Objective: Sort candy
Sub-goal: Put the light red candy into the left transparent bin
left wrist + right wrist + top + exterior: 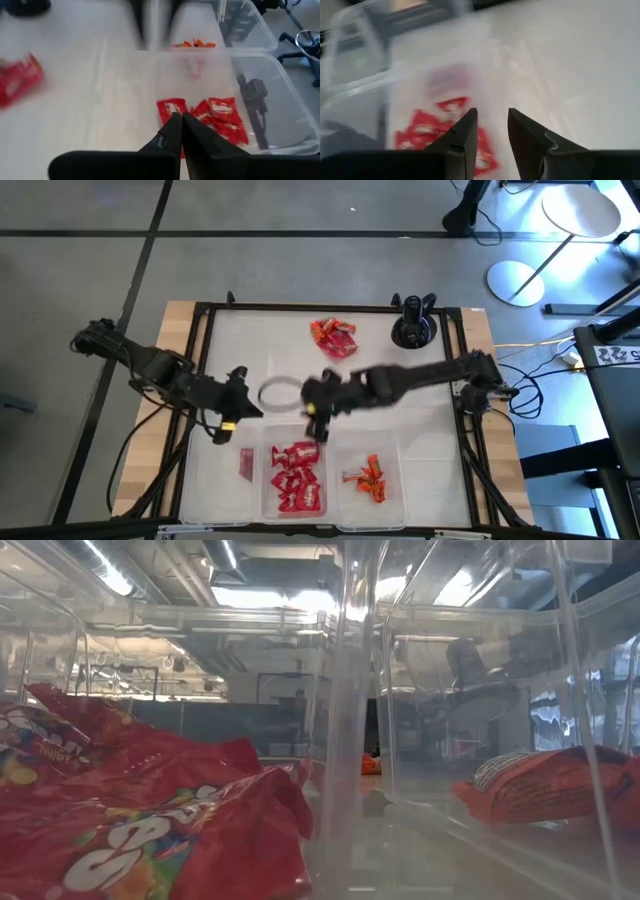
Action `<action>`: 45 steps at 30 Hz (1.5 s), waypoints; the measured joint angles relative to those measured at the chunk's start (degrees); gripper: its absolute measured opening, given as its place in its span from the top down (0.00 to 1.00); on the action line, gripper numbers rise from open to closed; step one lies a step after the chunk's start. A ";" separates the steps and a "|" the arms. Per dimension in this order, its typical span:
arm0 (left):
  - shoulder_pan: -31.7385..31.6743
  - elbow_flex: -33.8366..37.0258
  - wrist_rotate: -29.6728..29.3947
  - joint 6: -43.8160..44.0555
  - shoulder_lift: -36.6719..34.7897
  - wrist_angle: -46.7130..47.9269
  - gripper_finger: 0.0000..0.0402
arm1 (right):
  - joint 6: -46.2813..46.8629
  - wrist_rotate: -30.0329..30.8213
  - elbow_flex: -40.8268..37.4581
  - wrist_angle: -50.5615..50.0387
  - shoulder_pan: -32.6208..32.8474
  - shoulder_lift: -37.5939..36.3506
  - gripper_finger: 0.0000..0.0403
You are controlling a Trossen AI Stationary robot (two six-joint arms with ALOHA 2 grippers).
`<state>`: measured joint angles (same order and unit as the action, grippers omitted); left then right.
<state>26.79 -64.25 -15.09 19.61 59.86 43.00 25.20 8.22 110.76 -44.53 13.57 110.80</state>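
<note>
Many red packets (pixel 297 477) in middle bin (pixel 266 480); orange pieces (pixel 368 478) in right bin (pixel 398 480)

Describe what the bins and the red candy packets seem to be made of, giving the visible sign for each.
The bins look like clear rigid plastic, glossy: the room shows through the walls and the edges catch light. The red candy packets look like thin printed plastic film, shiny and crinkled, with creases and highlights; whether it is foil-lined cannot be told.
</note>
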 joint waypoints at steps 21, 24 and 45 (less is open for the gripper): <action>-12.42 0.56 0.04 -15.17 -6.65 3.02 0.99 | -18.65 0.47 -5.89 -26.27 -23.53 -1.35 0.44; -13.95 1.28 0.04 -12.68 -6.56 2.87 0.99 | -31.74 1.74 -10.49 -22.36 -23.50 -1.35 0.39; -19.55 5.55 0.04 -1.36 -6.13 -0.81 0.99 | -51.42 9.16 -31.91 9.96 -23.46 3.30 0.50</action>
<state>7.24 -58.70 -15.06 18.25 53.74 42.20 -26.22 17.38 78.85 -34.57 -9.89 114.10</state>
